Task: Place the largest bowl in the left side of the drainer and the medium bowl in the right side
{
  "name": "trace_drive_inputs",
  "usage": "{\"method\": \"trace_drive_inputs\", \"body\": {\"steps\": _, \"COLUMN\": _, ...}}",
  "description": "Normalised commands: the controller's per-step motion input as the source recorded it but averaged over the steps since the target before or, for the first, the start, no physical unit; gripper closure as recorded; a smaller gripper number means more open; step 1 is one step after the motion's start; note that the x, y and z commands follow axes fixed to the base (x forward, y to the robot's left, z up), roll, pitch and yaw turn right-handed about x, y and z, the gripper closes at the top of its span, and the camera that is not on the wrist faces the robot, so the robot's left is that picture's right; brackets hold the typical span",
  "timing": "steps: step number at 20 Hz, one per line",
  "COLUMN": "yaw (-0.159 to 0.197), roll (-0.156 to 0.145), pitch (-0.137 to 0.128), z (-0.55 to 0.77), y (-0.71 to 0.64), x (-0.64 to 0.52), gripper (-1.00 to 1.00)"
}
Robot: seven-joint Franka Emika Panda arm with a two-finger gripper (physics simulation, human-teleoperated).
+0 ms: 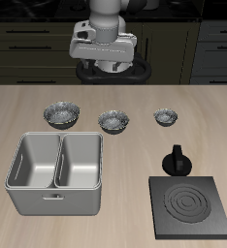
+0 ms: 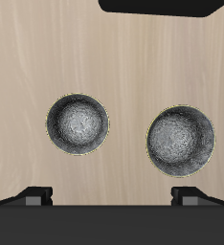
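Three shiny grey speckled bowls stand in a row across the middle of the table. The largest bowl (image 1: pixel 62 115) (image 2: pixel 182 141) is at one end, the medium bowl (image 1: pixel 114 120) (image 2: pixel 78 123) in the middle, the smallest bowl (image 1: pixel 165 117) at the other end. The grey two-compartment drainer (image 1: pixel 53 201) stands nearer the front edge, in front of the largest bowl; both compartments hold nothing. My gripper (image 1: pixel 111 70) (image 2: pixel 114 196) is open and empty, high above the table behind the bowls, looking down on the largest and medium bowls.
A black square stove plate (image 1: pixel 193 208) lies near the front edge, in front of the smallest bowl. A small black knob-like object (image 1: pixel 176 161) stands just behind it. Dark cabinets run behind the table.
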Motion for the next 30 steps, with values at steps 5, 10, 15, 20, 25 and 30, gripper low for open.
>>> {"method": "trace_drive_inputs", "body": {"steps": 5, "yaw": 0.012, "roll": -0.029, "pitch": -0.029, "z": 0.01, "y": -0.27, "x": 0.02, "gripper": -1.0}}
{"method": "trace_drive_inputs", "body": {"steps": 10, "yaw": 0.001, "roll": 0.039, "pitch": -0.06, "z": 0.02, "y": -0.39, "x": 0.02, "gripper": -1.0}}
{"method": "trace_drive_inputs", "body": {"steps": 15, "yaw": -0.003, "roll": -0.048, "pitch": 0.017, "z": -0.16, "y": -0.58, "x": 0.03, "gripper": -1.0}}
{"method": "trace_drive_inputs", "body": {"steps": 20, "yaw": -0.02, "roll": -0.015, "pitch": -0.027, "z": -0.13, "y": -0.47, "x": 0.02, "gripper": -1.0}}
{"method": "trace_drive_inputs", "body": {"steps": 25, "yaw": -0.022, "roll": -0.007, "pitch": -0.016, "z": -0.2, "y": -0.48, "x": -0.01, "gripper": -1.0}}
{"method": "trace_drive_inputs", "body": {"steps": 30, "yaw": -0.015, "roll": 0.007, "pitch": 0.002, "z": -0.14, "y": -0.2, "x": -0.03, "gripper": -1.0}}
